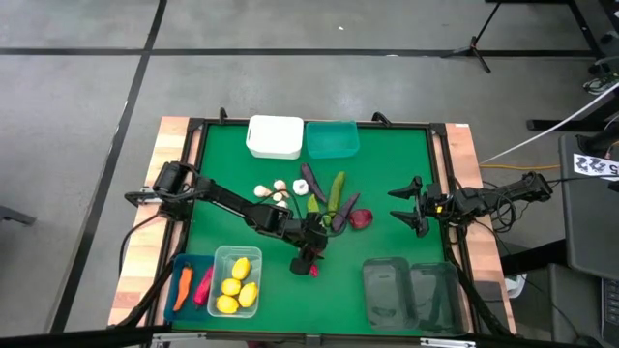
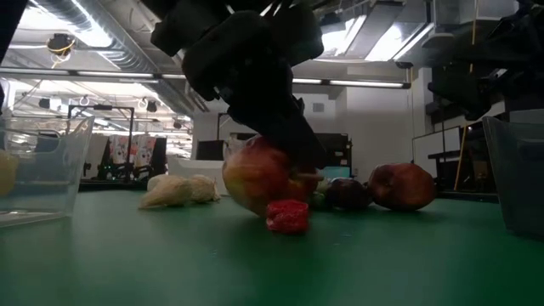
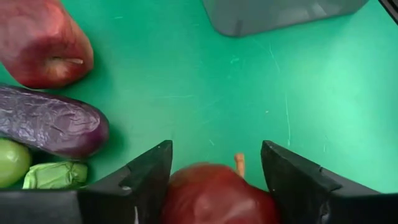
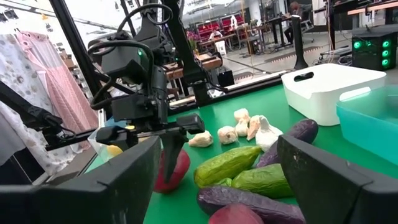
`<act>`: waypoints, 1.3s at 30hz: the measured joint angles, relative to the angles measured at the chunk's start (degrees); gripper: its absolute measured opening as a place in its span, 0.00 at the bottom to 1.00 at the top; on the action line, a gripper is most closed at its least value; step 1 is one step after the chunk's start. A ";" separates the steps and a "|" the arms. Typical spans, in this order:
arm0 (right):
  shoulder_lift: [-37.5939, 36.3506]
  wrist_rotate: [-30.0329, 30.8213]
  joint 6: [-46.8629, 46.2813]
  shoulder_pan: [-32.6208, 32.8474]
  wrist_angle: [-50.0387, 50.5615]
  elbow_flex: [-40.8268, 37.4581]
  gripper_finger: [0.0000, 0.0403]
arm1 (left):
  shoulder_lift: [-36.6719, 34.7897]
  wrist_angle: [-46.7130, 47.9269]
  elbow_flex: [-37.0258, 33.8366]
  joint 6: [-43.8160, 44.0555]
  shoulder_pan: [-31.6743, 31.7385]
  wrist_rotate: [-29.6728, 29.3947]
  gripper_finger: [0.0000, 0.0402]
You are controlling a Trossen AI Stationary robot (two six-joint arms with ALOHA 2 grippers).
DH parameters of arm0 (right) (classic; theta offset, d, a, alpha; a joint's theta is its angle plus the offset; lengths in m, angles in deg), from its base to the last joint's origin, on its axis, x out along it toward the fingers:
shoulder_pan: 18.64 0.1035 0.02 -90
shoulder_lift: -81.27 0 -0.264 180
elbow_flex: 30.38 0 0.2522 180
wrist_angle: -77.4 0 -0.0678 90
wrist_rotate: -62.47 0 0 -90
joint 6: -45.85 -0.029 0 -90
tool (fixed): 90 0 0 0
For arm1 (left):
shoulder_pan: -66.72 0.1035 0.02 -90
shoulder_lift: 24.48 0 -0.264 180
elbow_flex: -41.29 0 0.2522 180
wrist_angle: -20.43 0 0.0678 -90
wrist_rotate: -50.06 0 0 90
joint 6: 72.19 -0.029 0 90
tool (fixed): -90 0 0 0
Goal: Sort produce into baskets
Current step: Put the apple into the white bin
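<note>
**Left gripper clamps a red apple near the table's middle**

The left gripper (image 1: 308, 253) reaches in from nine o'clock to just below the table's centre, its two fingers (image 3: 144, 180) closed against the sides of a red apple (image 3: 214, 196). In the low view this apple (image 2: 255, 177) sits on or barely above the green mat, with a small red piece (image 2: 288, 216) lying just in front of it.

A second red apple (image 1: 360, 219) rests at about two o'clock from the gripper, beside a purple eggplant (image 3: 53, 122) and green cucumbers (image 4: 239, 168). White garlic (image 1: 274, 190) lies at eleven o'clock from the gripper.

The white bin (image 1: 275, 136) and teal bin (image 1: 333, 138) stand at the table's twelve o'clock edge. At seven o'clock, the clear bin (image 1: 238, 281) holds lemons (image 1: 232, 287); the blue bin (image 1: 180, 288) beside it holds a carrot (image 1: 183, 287) and a chilli (image 1: 203, 286). Two dark bins (image 1: 410, 293) stand at five o'clock.

The right gripper (image 1: 410, 205) waits at three o'clock, fingers spread wide and holding nothing.
</note>
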 joint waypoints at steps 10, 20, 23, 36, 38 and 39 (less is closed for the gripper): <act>0.00 0.00 -0.02 -0.01 -0.01 0.01 0.80 | -1.15 3.04 2.65 -0.68 0.12 -0.10 0.47; 0.04 -0.60 -0.05 0.01 0.02 0.01 0.80 | -4.81 5.18 3.28 -2.28 0.63 -1.19 0.30; 0.09 -0.59 -0.07 0.00 0.02 0.01 0.80 | -6.71 7.79 3.39 -3.65 0.61 -1.21 0.27; 0.66 -0.66 -0.04 0.01 0.04 0.01 0.80 | -7.74 11.54 3.50 -3.64 0.87 -3.65 0.40; 0.66 -0.67 -0.04 0.01 0.04 0.01 0.80 | -7.74 14.06 3.51 -1.61 0.82 -4.23 0.45; 0.66 -0.86 -0.04 0.01 0.05 0.01 0.80 | -7.74 15.99 3.52 -0.38 0.68 -4.40 0.48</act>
